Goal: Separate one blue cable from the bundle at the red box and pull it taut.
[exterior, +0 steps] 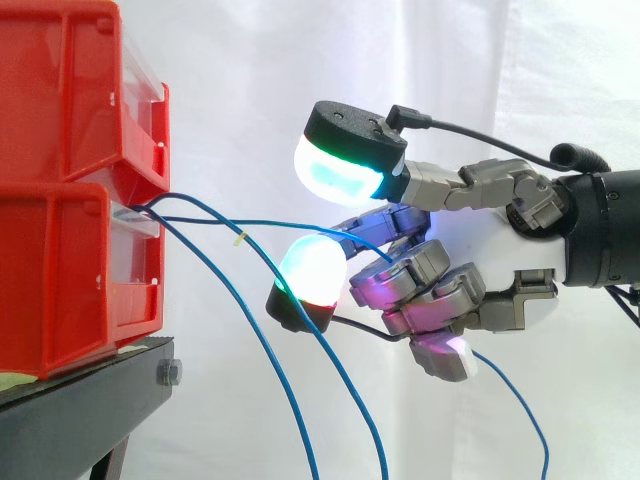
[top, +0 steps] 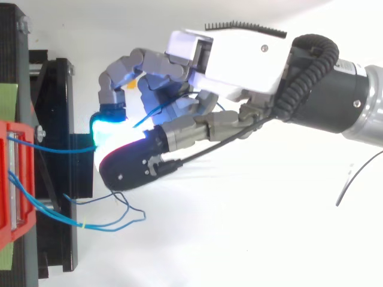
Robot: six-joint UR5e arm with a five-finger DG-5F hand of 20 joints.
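Two red bins point(exterior: 60, 270) are stacked on the black stand point(exterior: 80, 410), right up to its front edge. A bunch of blue wires is fed out of the bins' front, roughly where the upper bin meets the lower one.

One blue cable point(exterior: 300, 228) has been split off from the rest. It's run nearly straight, out past the stand's front edge and into the hand point(exterior: 500, 245), with only a bit of sag seen in the side view. The fingers are curled round it, so the hand is closed on that cable, which is gripped down among the bent fingers. A cyan-green pad point(exterior: 340, 170) is held above the cable and a green-and-red one point(exterior: 312, 270) just below it. The loose tail point(exterior: 520, 410) is dropped out under the hand and left hanging.

The other blue cables point(top: 105, 228) are left slack, drooped down off the stand's front edge, well below the hand.
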